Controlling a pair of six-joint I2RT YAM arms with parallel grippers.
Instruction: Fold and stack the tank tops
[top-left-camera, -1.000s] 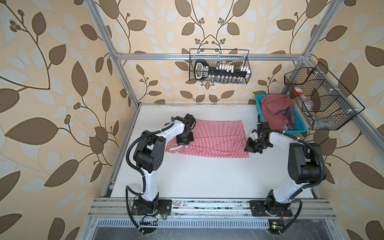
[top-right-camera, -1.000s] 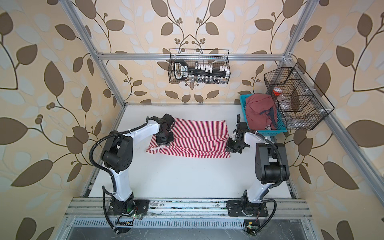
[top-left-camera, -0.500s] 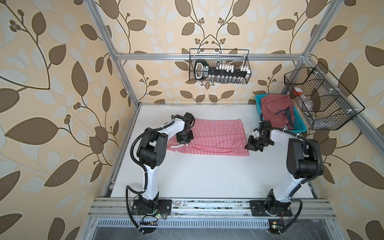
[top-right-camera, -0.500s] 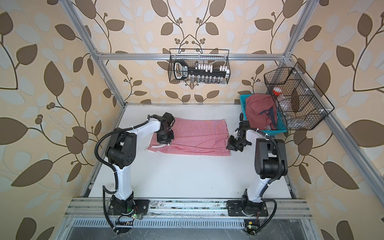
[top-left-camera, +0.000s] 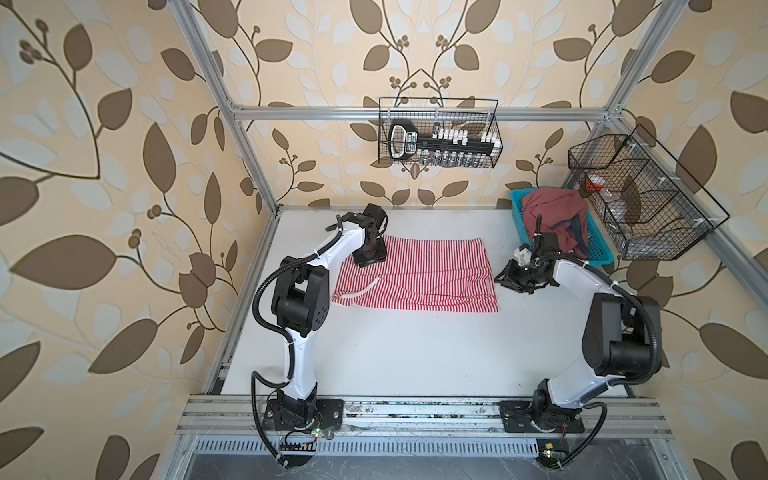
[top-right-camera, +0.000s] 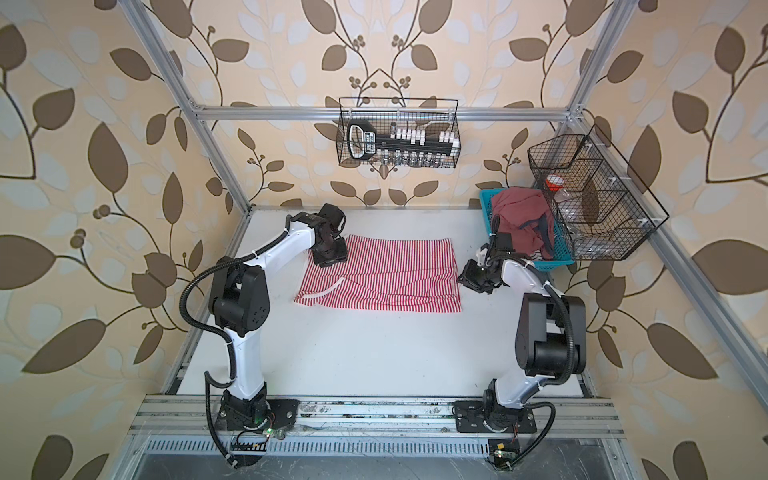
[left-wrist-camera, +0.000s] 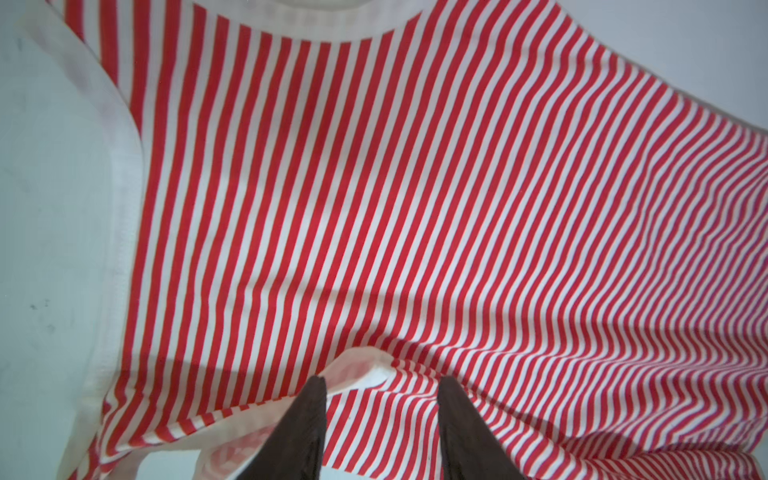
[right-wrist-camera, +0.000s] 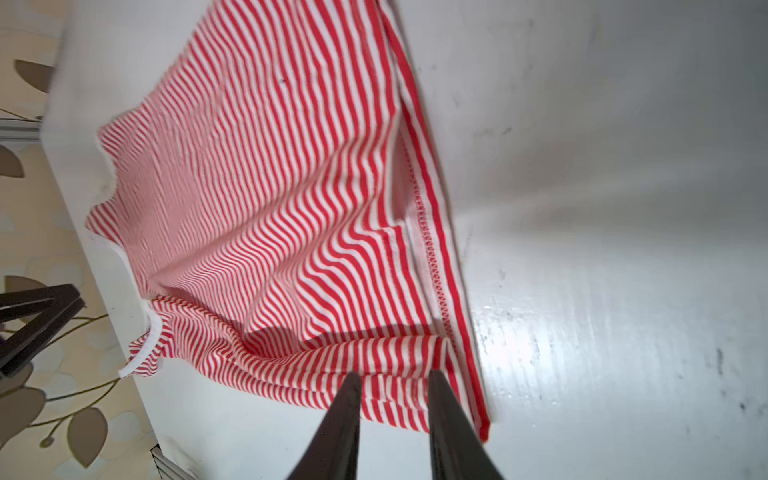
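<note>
The red-and-white striped tank top (top-left-camera: 415, 276) (top-right-camera: 380, 276) lies folded flat at the middle back of the white table. My left gripper (top-left-camera: 370, 259) (top-right-camera: 330, 257) hangs over its back left corner. In the left wrist view this gripper (left-wrist-camera: 382, 384) is open, with striped cloth (left-wrist-camera: 415, 208) and a white strap lying under the gap. My right gripper (top-left-camera: 505, 278) (top-right-camera: 465, 278) is at the top's right edge, open (right-wrist-camera: 392, 378) over the hem corner (right-wrist-camera: 291, 187). The dusty red tank top (top-left-camera: 552, 216) (top-right-camera: 521, 218) sits crumpled in a blue basket (top-left-camera: 602, 257) (top-right-camera: 561, 255).
A wire basket (top-left-camera: 438, 133) with tools hangs on the back wall. A second wire basket (top-left-camera: 640, 199) hangs on the right wall beside the blue one. Metal frame posts stand at the table's back corners and a rail runs along its front edge.
Both grippers have gone from shut to open and let go of the striped top's edges. The top now rests flat; the arms have risen a little and moved toward the back.
</note>
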